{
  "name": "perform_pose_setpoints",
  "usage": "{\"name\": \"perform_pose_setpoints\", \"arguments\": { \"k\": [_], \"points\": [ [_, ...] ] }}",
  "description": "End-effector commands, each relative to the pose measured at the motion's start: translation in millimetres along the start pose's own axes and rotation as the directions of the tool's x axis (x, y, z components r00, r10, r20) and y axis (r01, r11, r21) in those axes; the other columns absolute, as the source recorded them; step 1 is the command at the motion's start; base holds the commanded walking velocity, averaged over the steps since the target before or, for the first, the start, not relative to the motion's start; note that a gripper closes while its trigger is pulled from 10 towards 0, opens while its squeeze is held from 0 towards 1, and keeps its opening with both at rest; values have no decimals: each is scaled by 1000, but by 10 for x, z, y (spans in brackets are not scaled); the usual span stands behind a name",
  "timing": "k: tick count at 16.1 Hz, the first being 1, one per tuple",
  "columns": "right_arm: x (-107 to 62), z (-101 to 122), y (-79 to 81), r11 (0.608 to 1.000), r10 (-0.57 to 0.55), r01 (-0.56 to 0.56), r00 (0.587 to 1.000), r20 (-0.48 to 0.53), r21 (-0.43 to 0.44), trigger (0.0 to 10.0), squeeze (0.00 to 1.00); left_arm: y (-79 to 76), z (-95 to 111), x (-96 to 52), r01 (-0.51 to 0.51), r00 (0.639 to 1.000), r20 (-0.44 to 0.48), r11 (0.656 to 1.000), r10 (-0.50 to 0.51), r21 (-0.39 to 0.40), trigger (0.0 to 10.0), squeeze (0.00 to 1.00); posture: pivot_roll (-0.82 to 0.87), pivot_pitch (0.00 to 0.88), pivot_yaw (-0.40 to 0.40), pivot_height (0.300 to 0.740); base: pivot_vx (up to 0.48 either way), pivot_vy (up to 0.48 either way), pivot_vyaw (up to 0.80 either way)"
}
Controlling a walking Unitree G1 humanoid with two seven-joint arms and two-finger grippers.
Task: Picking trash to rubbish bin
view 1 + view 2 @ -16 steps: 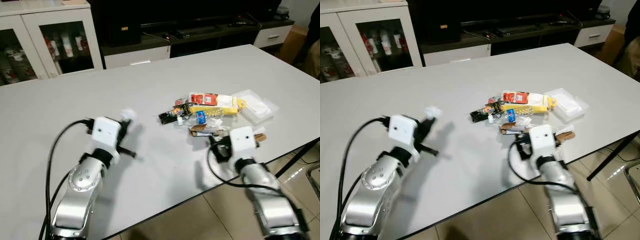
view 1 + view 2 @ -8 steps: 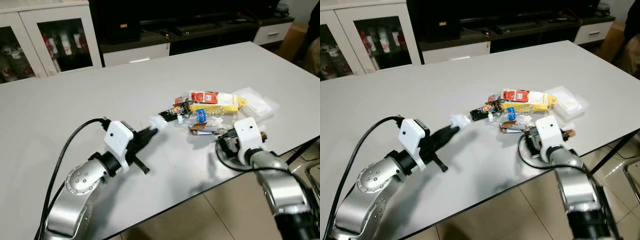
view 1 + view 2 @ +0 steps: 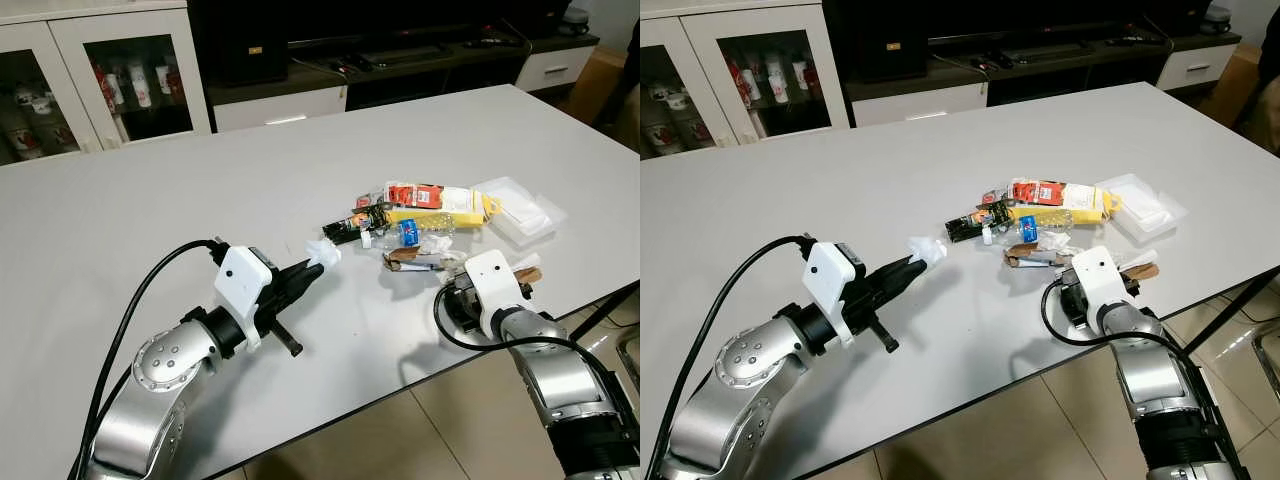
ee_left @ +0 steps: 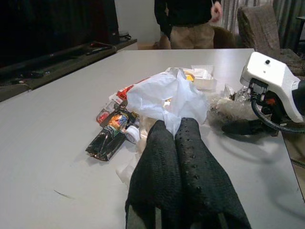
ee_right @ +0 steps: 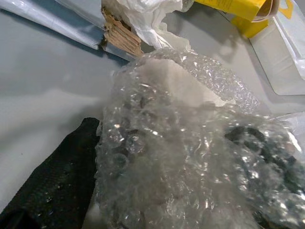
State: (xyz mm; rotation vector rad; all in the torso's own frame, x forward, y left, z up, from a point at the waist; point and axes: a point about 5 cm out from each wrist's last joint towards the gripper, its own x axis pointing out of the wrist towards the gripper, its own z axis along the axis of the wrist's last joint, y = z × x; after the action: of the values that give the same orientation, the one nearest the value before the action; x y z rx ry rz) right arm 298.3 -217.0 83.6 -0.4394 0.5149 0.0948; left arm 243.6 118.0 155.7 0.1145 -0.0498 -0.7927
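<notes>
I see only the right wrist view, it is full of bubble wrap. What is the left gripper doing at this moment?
Observer: The left gripper is shut on a crumpled white tissue, held well above the table at the left side of the trash pile.
Operator: Which things are in that pile?
Observer: A yellow packet, a red and white packet, a dark wrapper and a clear plastic tray.
Operator: Is somebody near the table?
Observer: Yes, in the left wrist view a person stands beyond its far end.
</notes>
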Motion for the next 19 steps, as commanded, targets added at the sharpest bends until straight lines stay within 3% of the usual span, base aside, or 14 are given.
{"name": "perform_pose_setpoints", "arguments": {
  "k": [1, 13, 15, 19],
  "points": [
    [16, 14, -6, 1000, 11, -11, 1000, 3, 13, 0, 0, 2, 53, 6, 6, 1000, 9, 1000, -6, 14, 10000, 0, -88, 0, -28, 740, 0, 0, 0],
    [-4, 133, -48, 998, 0, -4, 997, 72, 55, 0, 0, 16, 60, 24, -4, 1000, 12, 1000, 4, 23, 10000, 0, -94, 0, -26, 740, 0, 0, 0],
    [-82, 389, -199, 980, -105, 69, 975, 195, 186, 0, 0, 36, 71, 20, -17, 1000, 17, 1000, 17, 23, 10000, 0, -94, 0, -23, 740, 0, 0, 0],
    [-172, 597, -275, 948, -179, 87, 941, 287, 307, 0, 0, 43, 91, 34, -23, 999, 28, 1000, 22, 19, 10000, 0, -92, 0, -21, 740, 0, 0, 0]
  ]
}}
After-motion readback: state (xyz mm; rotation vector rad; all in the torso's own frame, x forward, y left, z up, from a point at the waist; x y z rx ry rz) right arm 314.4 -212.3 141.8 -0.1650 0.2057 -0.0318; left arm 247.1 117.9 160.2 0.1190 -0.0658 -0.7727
